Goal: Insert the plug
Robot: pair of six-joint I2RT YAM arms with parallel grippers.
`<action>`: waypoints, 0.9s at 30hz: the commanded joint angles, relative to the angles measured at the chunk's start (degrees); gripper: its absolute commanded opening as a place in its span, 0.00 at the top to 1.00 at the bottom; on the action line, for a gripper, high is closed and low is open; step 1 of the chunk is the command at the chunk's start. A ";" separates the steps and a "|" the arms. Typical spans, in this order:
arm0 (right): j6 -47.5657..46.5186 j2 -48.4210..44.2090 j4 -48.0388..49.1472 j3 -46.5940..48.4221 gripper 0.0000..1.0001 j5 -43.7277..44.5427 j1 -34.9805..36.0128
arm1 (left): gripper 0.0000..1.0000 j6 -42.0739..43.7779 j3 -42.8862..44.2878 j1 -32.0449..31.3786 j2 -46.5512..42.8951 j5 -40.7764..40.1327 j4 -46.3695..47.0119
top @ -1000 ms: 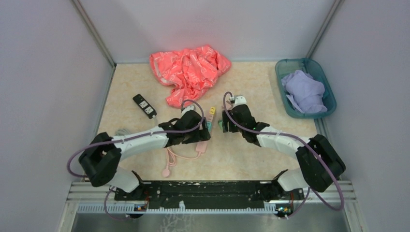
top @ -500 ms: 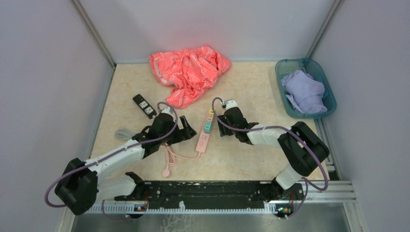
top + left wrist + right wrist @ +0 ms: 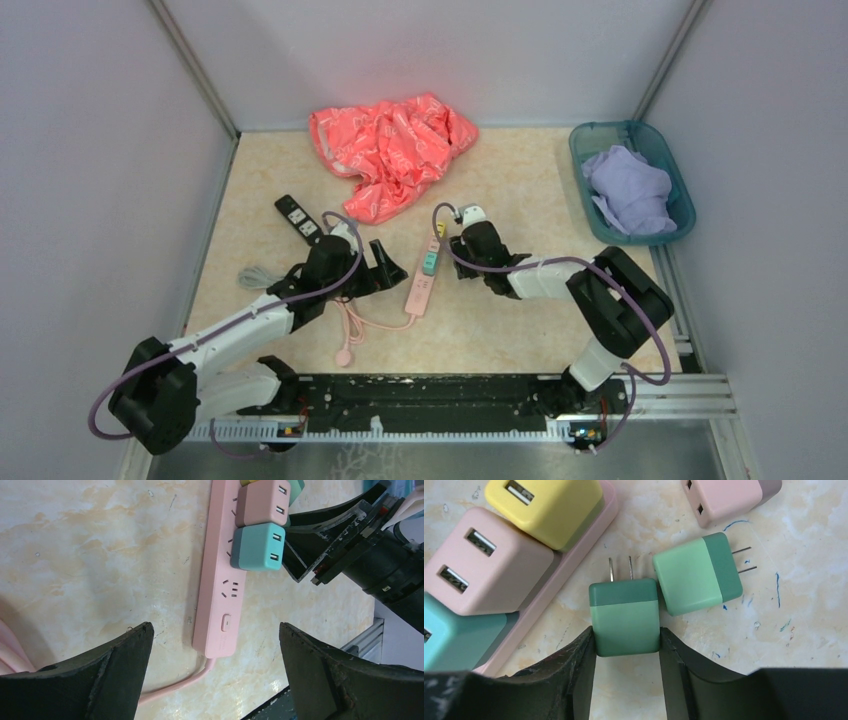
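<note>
The right gripper is clamped on a two-tone green plug, one finger flat against each side and the prongs pointing away from the wrist. Whether it rests on the table or hangs just above it cannot be told. The plug sits just right of the pink power strip, beside its far half. The left gripper has its fingers spread wide apart around nothing, above the strip's near end. Only the left wrist view shows the strip's switch and one free socket. Only the right wrist view shows two loose plugs on the table: a second green plug just beside the held one, and a loose pink plug beyond it. Three adapters sit in the strip: yellow adapter, pink adapter, teal adapter. Only the top view shows a black power strip to the left, a coral cloth at the far side and one teal basket holding a lilac cloth.
</note>
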 commanded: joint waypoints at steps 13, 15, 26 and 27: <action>-3.74 -18.42 -0.76 -7.13 0.76 0.51 7.99 | 0.00 0.30 -0.49 3.74 -1.66 12.41 7.15; -4.52 -21.38 -2.06 -7.44 0.76 0.33 9.31 | 0.00 0.29 0.24 4.09 -1.34 14.42 7.16; -13.86 -30.39 0.00 -9.04 0.76 -4.44 15.56 | 0.06 -2.39 2.40 4.19 2.75 25.30 13.32; -14.86 -30.35 0.70 -9.08 0.76 -4.61 15.98 | 0.07 -3.04 2.40 4.21 3.10 26.42 14.33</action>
